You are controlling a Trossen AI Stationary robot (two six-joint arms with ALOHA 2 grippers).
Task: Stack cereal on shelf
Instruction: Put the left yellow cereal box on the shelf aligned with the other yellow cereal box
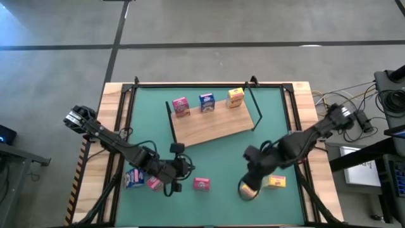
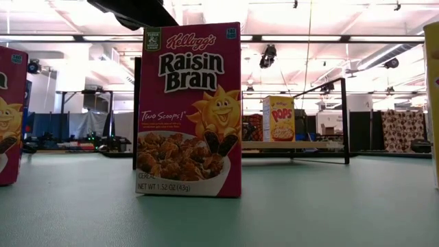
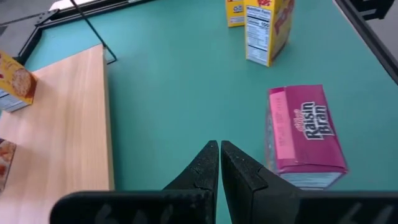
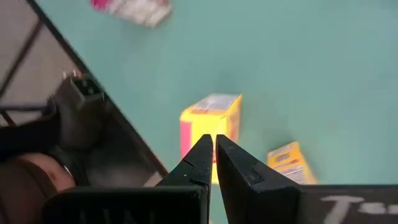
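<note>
The shelf (image 1: 212,126) is a light wooden board raised above the green mat, with a black wire frame (image 1: 255,107) at its end. Three cereal boxes stand on it: pink (image 1: 181,106), blue (image 1: 207,102) and yellow (image 1: 235,97). My left gripper (image 3: 219,155) is shut and empty. It hovers over the mat between the board and a pink Raisin Bran box (image 3: 305,134). My right gripper (image 4: 213,148) is also shut and empty, pointing down above a yellow box (image 4: 211,121) that stands on the mat. A second yellow box (image 1: 276,182) stands beside it.
A blue box (image 1: 134,178) and another pink box (image 1: 154,183) sit on the mat under my left arm. Black rails and a wooden rim (image 1: 114,126) border the mat. Cables and equipment (image 1: 373,120) lie beyond the table's right edge.
</note>
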